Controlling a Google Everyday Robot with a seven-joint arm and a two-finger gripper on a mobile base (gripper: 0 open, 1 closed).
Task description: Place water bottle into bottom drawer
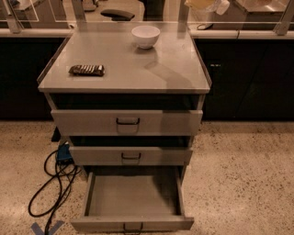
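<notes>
1. We find the gripper (pixel 222 6) only as a small pale yellowish piece at the very top edge, to the right of and beyond the white bowl (pixel 145 36). The frame cuts off nearly all of it, so we cannot tell whether it is clamped on anything.
2. Just right of that piece we see a white shape. We take it for the water bottle. Only its lowest part shows, high above the back right corner of the cabinet top (pixel 179 73), and we cannot make out its cap or label.
3. We cannot say whether the two are touching.
4. The bottom drawer (pixel 133 197) is pulled well out, its grey floor showing. The lower edge of the frame clips its front handle.
5. The middle drawer (pixel 131 156) and the top drawer (pixel 127 121) stand slightly out, with dark gaps above them that we cannot see into.
6. A dark, flat, ribbed object (pixel 87 69) lies near the left edge of the cabinet top. We cannot identify it.
7. A black cable (pixel 50 193) loops on the floor to the left, running up to a blue thing (pixel 63 153) half hidden behind the cabinet.
</notes>
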